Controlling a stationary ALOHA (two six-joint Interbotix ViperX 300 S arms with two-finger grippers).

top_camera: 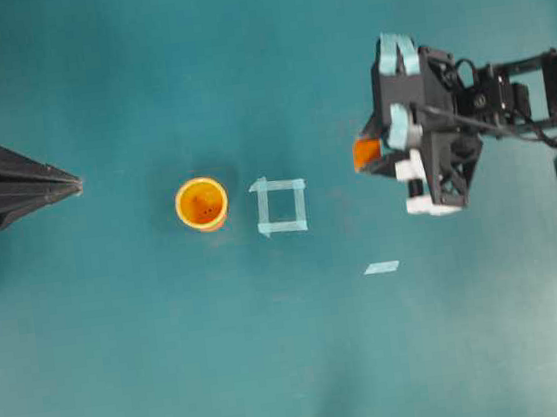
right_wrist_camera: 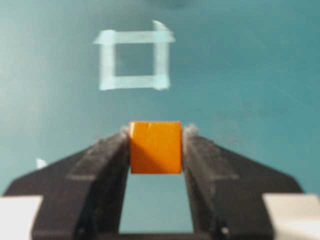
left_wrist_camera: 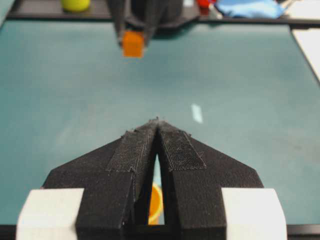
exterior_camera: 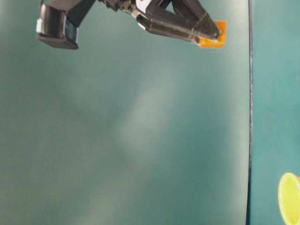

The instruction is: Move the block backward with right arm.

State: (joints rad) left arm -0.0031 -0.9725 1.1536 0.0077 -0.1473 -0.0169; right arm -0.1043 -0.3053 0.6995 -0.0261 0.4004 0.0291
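I see the yellow-orange cup [top_camera: 202, 204] standing upright well beyond my right gripper's [right_wrist_camera: 155, 137] tips; its inside looks bare apart from a few dark specks. The right gripper is clamped on the block [right_wrist_camera: 155, 147], the small orange cube pinched between the two fingertips with both inner pads touching its sides, and from table level the block hangs clear above the surface. Ahead of the tips lies the tape square [right_wrist_camera: 134, 60], between my gripper and the cup, and a loose tape strip [top_camera: 382, 267] sits off to one side. Opposite, the left gripper [left_wrist_camera: 157, 122] has its fingers pressed together, holding nothing.
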